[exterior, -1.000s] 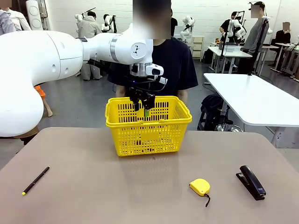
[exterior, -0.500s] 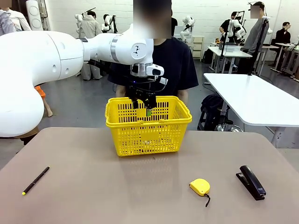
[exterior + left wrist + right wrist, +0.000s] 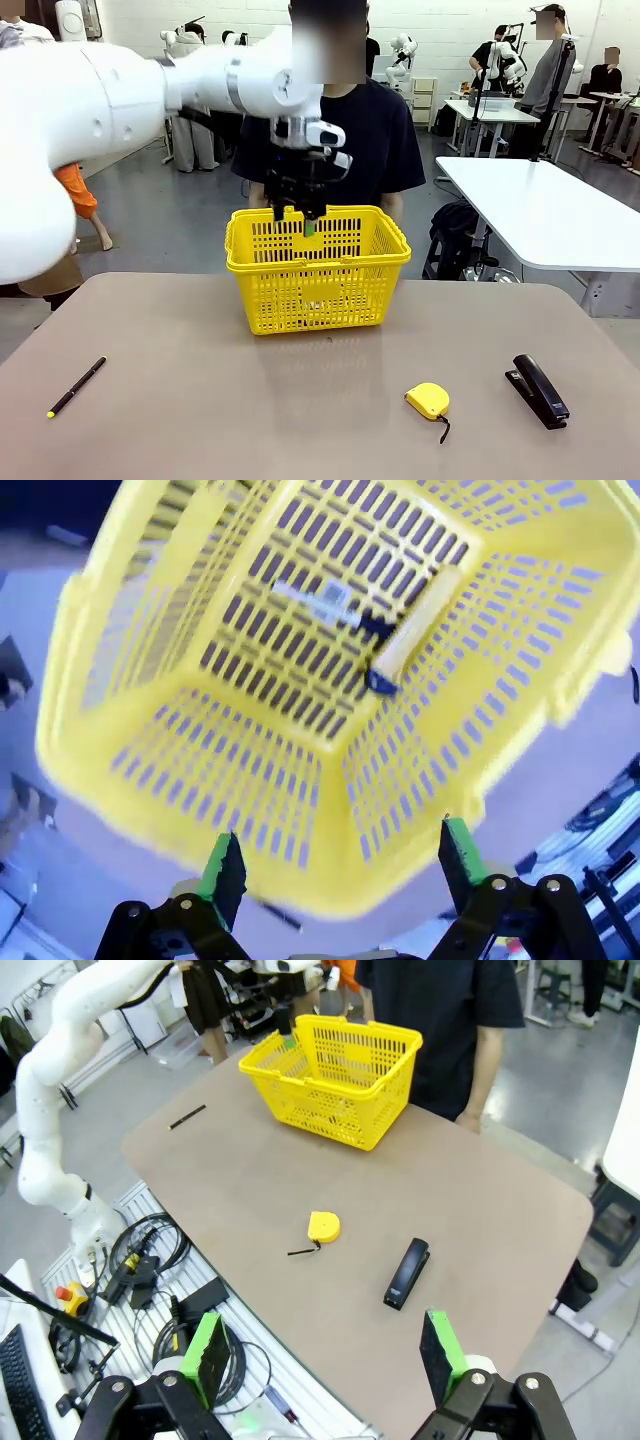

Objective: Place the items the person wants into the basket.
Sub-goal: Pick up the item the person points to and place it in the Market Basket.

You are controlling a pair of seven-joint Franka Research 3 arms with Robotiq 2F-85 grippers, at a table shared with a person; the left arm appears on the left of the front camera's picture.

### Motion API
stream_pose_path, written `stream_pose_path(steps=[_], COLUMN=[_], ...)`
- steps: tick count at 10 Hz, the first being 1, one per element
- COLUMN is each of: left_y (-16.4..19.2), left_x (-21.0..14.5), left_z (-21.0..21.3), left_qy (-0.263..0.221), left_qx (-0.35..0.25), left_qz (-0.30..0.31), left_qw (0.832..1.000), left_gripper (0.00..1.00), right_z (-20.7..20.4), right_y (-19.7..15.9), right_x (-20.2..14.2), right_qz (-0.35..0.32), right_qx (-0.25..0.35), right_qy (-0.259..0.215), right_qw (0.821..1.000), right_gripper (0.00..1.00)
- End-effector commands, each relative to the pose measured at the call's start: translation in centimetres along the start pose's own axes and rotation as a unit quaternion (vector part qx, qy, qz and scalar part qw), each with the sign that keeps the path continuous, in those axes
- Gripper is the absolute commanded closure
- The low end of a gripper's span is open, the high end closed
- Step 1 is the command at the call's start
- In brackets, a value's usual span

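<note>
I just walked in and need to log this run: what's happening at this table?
The robot's left hand hovers open above the yellow basket, in front of the person. A white marker and a utility knife lie inside it. The black pen, a tape measure and a stapler lie on the table. The right hand is open too.

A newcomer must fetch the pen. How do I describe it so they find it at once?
On the brown table, the yellow basket stands at the far middle. Seen from the robot's side, the pen lies alone near the front left corner. It is thin and black with a yellow tip, unlike the chunky tape measure and stapler on the right.
</note>
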State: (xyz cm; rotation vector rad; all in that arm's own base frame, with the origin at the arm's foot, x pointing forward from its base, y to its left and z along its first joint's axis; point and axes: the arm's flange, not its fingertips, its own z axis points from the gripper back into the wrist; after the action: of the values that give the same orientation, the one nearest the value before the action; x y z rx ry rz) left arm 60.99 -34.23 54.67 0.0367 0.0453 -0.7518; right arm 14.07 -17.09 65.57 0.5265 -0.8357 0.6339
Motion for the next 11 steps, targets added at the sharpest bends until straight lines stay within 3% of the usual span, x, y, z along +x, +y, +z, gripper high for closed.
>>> stream_pose_path(steps=[1,3,4,11], left_y=[-1.3,-1.2,-1.0,3.3], left_x=[-11.4,-19.4,-21.2,-26.4], left_z=[3.2,5.1,4.6,-0.8], left_qy=[-0.008,-0.027,-0.025,0.018], left_qx=[0.019,0.025,0.021,-0.008], left_qz=[0.035,0.052,0.062,0.114], left_qw=[0.999,0.998,0.998,0.993], left_gripper=[0.0,0.0,0.0,0.0], right_z=[-0.1,-0.1,-0.1,-0.1], right_y=[0.0,0.0,0.0,0.0], right_x=[0.0,0.0,0.0,0.0], right_qz=[0.002,0.002,0.002,0.002], right_qx=[0.004,0.004,0.004,0.004], right_qy=[-0.001,-0.001,-0.001,-0.001], right_qw=[1.0,1.0,1.0,1.0], right_gripper=[0.0,0.0,0.0,0.0])
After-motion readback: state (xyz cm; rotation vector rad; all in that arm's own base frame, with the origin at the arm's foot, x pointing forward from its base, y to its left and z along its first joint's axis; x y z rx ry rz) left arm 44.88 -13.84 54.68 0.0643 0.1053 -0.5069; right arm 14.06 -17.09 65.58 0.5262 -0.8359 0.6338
